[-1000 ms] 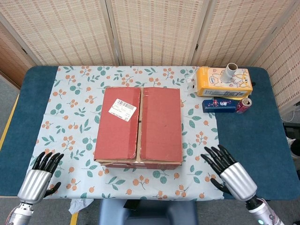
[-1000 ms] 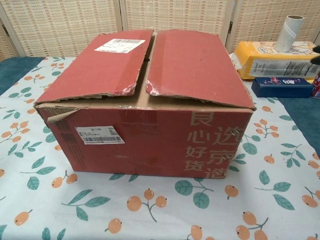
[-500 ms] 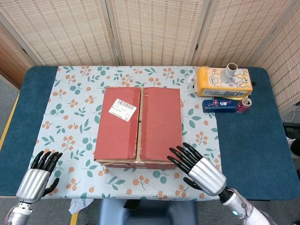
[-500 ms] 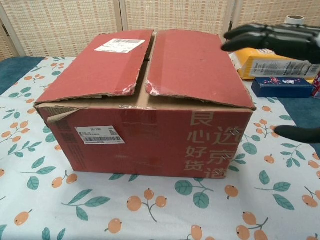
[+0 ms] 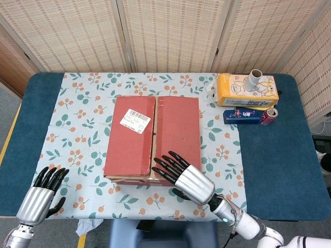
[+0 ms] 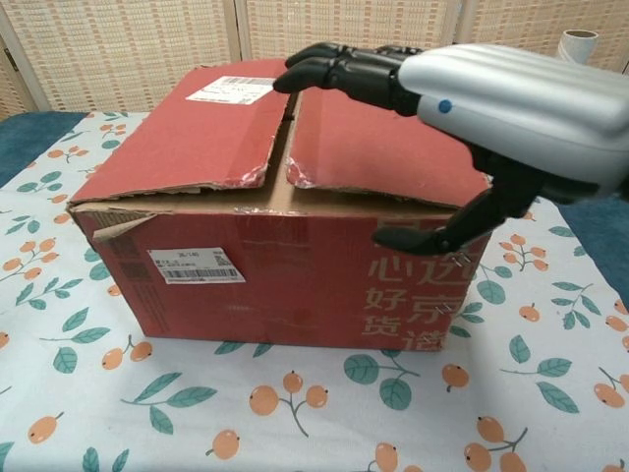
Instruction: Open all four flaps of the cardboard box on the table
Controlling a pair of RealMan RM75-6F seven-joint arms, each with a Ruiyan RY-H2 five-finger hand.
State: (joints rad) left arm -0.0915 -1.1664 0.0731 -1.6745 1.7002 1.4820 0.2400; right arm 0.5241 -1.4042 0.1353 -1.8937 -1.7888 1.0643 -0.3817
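A long table (image 5: 289,155) with a dark blue top carries one floral cloth (image 5: 77,103) across its middle, and behind it stands a folding screen (image 5: 170,31) of woven panels. One red cardboard box (image 5: 153,139) sits in the middle of the cloth, its two top flaps lying shut and meeting along a centre seam, with one white shipping label (image 5: 135,121) on the left flap and a second label on the front wall in the chest view. The right hand (image 5: 183,176) hangs over the near right part of the box top, fingers (image 5: 166,164) straight and slightly apart, pointing toward the seam, the thumb down in front of the box's front wall; whether the fingertips touch the flap cannot be told. It holds nothing, and in the chest view it hides much of the right flap. The left hand (image 5: 40,195) hangs in the air over the near left edge of the table, well apart from the box, fingers loosely spread and empty. At the far right corner lie one yellow tissue pack (image 5: 246,90) with one grey cardboard tube (image 5: 255,79) standing on it, one dark blue flat packet (image 5: 243,115) just in front, and one small red can (image 5: 269,115) beside that
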